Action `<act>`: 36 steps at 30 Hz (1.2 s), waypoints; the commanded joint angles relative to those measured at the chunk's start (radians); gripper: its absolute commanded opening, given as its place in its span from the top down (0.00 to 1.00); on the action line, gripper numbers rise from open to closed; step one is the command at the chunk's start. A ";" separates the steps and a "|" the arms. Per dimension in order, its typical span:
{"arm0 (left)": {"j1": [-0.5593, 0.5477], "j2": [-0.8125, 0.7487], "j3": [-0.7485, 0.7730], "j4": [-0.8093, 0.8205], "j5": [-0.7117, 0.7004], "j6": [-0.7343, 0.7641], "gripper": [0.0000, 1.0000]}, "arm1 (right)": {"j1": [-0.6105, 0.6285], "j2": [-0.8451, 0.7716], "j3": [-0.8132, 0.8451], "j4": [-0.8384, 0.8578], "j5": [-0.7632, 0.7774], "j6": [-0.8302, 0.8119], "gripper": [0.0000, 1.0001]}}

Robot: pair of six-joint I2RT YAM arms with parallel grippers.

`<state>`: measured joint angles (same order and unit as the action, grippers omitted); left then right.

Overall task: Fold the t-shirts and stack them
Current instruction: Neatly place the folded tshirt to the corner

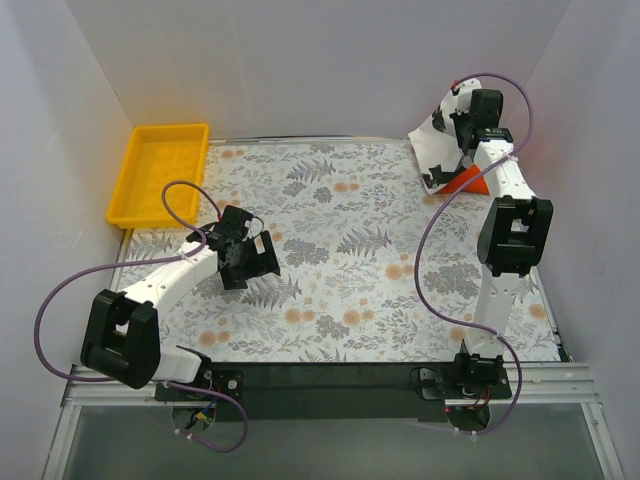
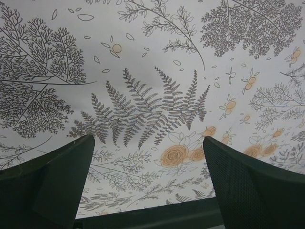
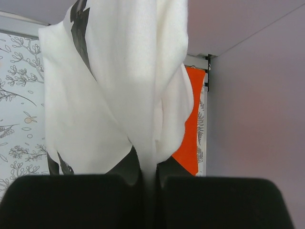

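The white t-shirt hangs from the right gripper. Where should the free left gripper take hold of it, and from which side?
Probably the lower hanging edge of the white t-shirt, coming from its left side over the table. The right gripper pinches a bunched fold, so the cloth drapes loose below; the open left gripper has free approach there.

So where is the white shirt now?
The white shirt hangs at the far right corner of the top view, pinched in the right fingers, by the orange shirt.
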<state>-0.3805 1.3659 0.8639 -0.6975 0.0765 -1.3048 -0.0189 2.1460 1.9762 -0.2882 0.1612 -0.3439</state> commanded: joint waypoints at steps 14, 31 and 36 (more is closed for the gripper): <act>0.003 0.001 0.001 -0.017 0.023 0.012 0.10 | -0.072 0.179 -0.011 0.225 0.155 -0.069 0.94; 0.003 -0.096 0.072 -0.043 -0.064 0.018 0.10 | -0.070 -0.055 -0.224 0.236 0.405 0.086 0.26; 0.003 -0.201 0.122 -0.056 -0.178 0.036 0.09 | -0.070 -0.299 -0.353 0.106 0.296 0.200 0.26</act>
<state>-0.3805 1.2579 0.9241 -0.7425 -0.0048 -1.2903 -0.0868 2.0235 1.6554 -0.1371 0.5053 -0.2455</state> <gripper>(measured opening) 0.905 0.739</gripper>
